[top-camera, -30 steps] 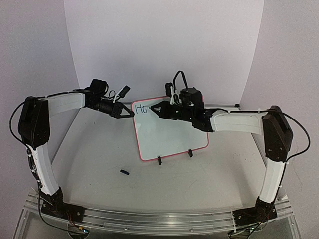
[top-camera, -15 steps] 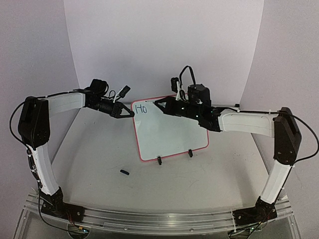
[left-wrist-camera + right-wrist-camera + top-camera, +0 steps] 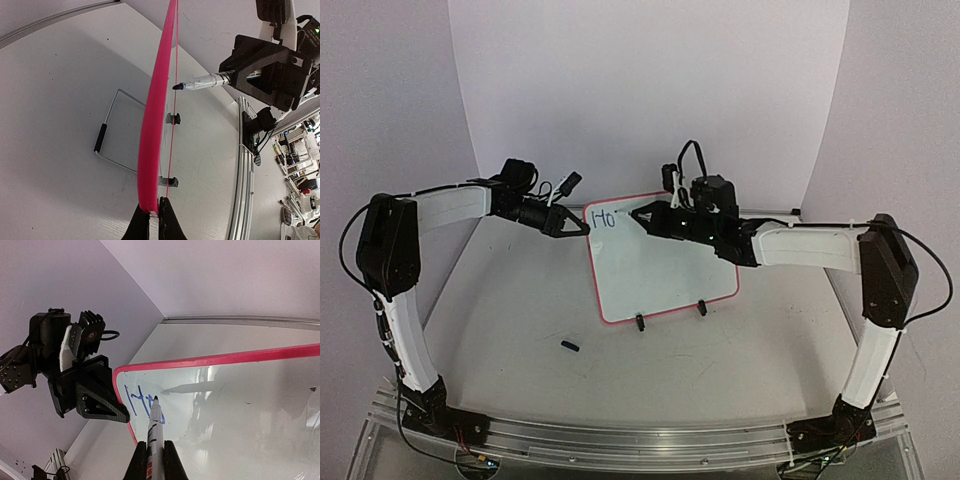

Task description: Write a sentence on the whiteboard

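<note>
Whiteboard (image 3: pixel 660 270) edge pinched by left hand (image 3: pixel 584 229); right hand (image 3: pixel 639 214) grips marker (image 3: pixel 154 424).

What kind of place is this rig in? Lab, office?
Probably a robotics lab test cell. Plain white backdrop walls box in a white table. The left arm and right arm are bolted to an aluminium rail. The left wrist view shows cluttered equipment benches beyond.
</note>
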{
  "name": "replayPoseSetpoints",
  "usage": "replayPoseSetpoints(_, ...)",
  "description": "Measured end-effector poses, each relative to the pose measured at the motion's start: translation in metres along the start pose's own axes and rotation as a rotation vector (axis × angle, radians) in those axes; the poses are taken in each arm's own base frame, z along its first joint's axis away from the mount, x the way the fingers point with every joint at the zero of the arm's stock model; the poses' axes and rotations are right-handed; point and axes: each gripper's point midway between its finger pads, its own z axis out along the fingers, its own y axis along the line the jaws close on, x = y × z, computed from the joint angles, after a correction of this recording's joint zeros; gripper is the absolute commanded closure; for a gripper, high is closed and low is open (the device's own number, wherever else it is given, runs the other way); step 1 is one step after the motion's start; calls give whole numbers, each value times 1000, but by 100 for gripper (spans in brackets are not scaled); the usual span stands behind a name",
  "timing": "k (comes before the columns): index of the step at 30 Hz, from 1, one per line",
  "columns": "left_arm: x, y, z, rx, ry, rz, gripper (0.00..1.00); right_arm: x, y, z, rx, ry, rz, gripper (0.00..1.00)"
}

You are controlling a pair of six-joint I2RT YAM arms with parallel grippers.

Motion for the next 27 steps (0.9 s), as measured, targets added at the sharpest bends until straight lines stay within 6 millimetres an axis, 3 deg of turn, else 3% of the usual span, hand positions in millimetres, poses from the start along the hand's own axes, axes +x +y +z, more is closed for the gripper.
replayPoseSetpoints(14, 0, 0, 0, -1, 0, 0, 100, 7, -8, 2, 18, 16, 5, 100)
replayPoseSetpoints(27, 0, 1, 0, -7, 1, -1, 100, 46, -19, -8, 11, 103, 40, 100)
